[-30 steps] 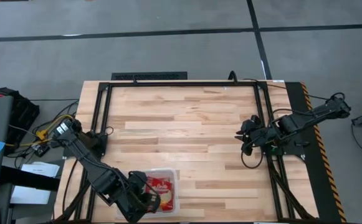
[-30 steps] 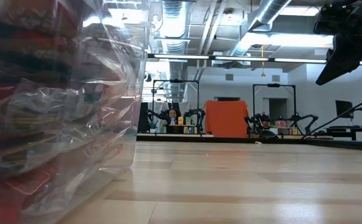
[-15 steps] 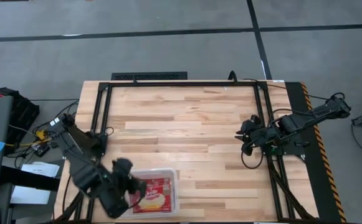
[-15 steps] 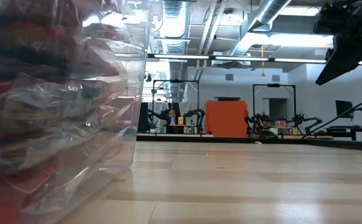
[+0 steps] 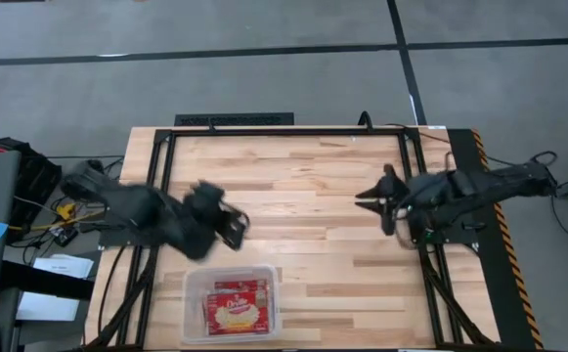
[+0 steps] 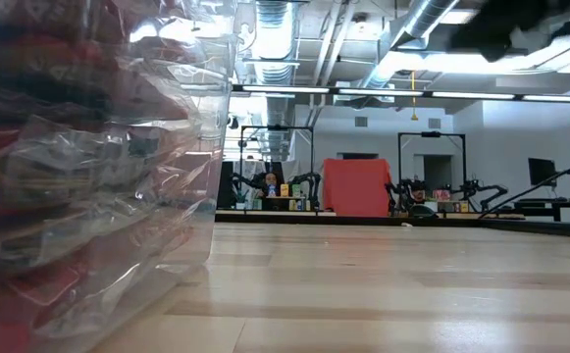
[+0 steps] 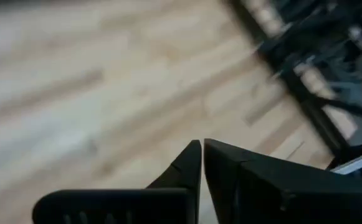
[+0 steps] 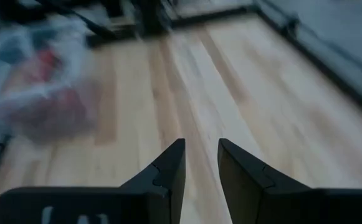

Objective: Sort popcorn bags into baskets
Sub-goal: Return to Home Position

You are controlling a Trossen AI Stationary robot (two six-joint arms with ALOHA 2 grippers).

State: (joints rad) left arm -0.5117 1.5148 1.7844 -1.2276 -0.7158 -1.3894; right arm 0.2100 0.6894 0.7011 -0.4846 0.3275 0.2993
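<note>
I note popcorn bags (image 5: 235,305) stacked inside the clear tub (image 5: 190,303); left tool (image 7: 202,148) closed, empty; right tool (image 8: 200,148) narrowly parted, empty.

Right claw (image 8: 200,147) slightly parted over wooden table (image 8: 230,81), clear tub (image 8: 19,46) with red popcorn bags (image 8: 56,106) beyond

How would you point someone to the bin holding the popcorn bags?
From above, find the wooden table and go to the edge at the picture's bottom, left of centre. A clear plastic tub sits there, the only container on the table, with red popcorn bags stacked inside.
</note>
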